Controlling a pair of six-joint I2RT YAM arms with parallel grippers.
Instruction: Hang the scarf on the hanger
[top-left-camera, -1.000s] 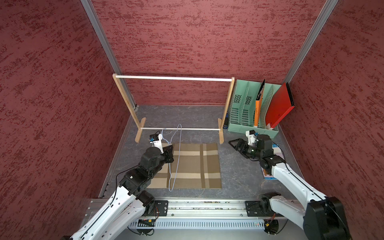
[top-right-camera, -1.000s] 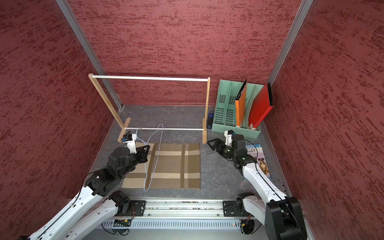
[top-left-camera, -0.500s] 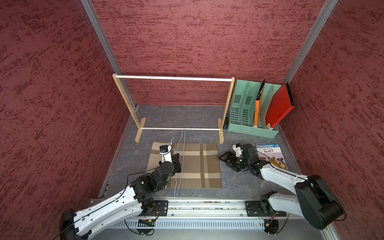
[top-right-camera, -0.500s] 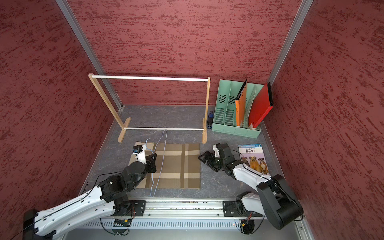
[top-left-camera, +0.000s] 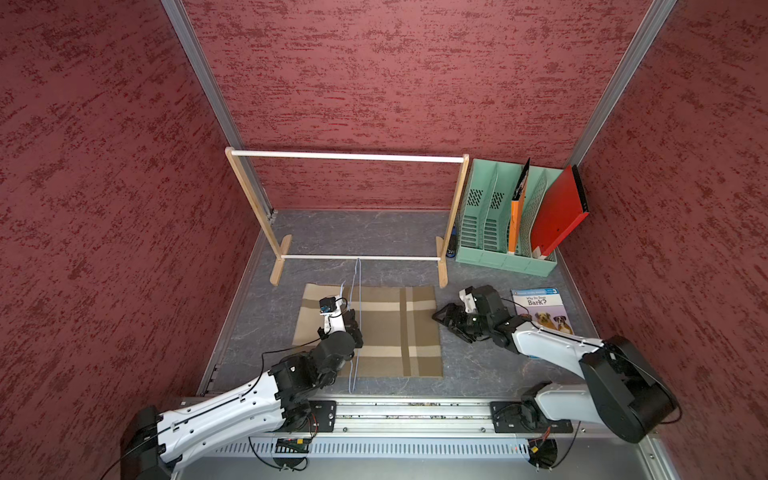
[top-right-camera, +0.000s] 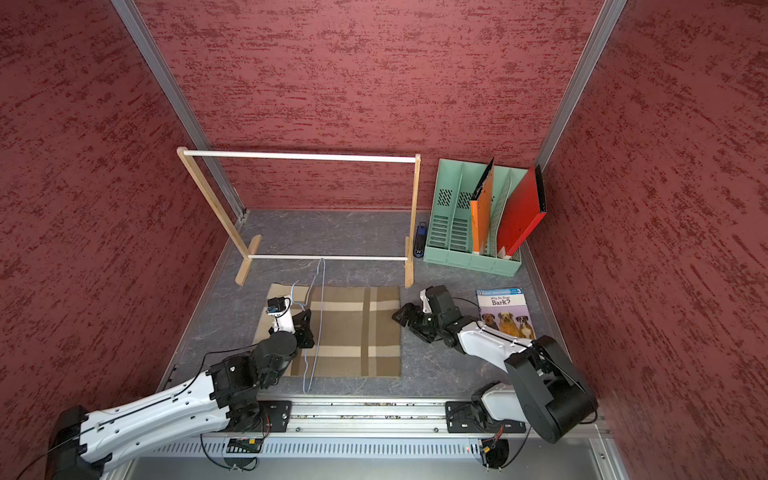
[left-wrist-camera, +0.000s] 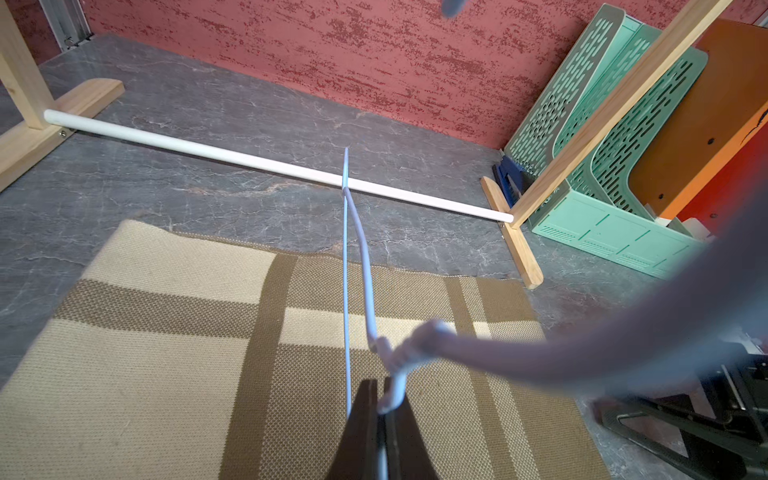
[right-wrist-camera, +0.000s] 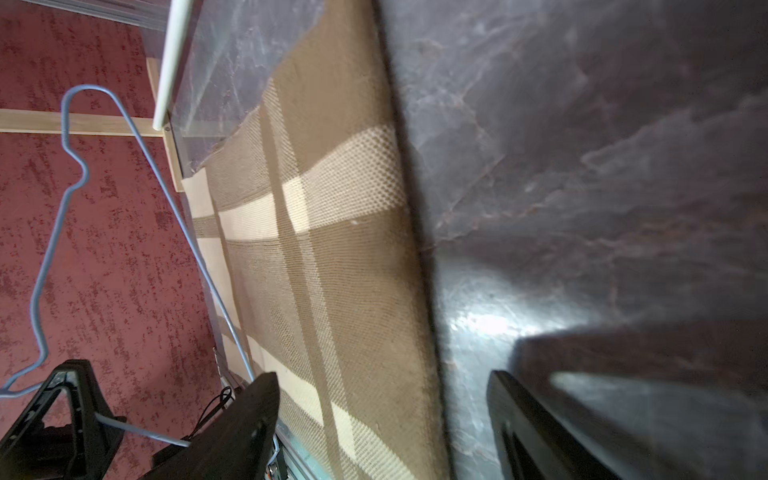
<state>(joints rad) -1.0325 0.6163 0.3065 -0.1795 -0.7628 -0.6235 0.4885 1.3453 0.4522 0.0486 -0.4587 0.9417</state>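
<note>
Top views: grey marbled tabletop (top-left-camera: 374, 232), red textured walls (top-left-camera: 374, 83), wooden rack (top-left-camera: 349, 156) w/ white rods at back. L gripper (left-wrist-camera: 380, 399) clamped on hanger (left-wrist-camera: 365, 266) over flat scarf (top-left-camera: 386, 332). R gripper (top-left-camera: 441, 321) jaws apart at scarf's right edge; dog book (top-left-camera: 540, 311), mint file sorter (top-left-camera: 486, 216) beyond.

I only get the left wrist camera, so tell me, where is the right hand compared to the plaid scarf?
Observer: The right hand is open, low over the grey table, with one edge of the tan plaid cloth scarf lined up between its fingers.
Operator: Anything near that arm?
Observer: A thin picture book with dogs on its cover lies flat beside it, partly hidden by the forearm.
Operator: Is the hanger wholly over the scarf?
Observer: No. The pale blue wire hanger reaches past the scarf's near edge, toward the robot's base.
</note>
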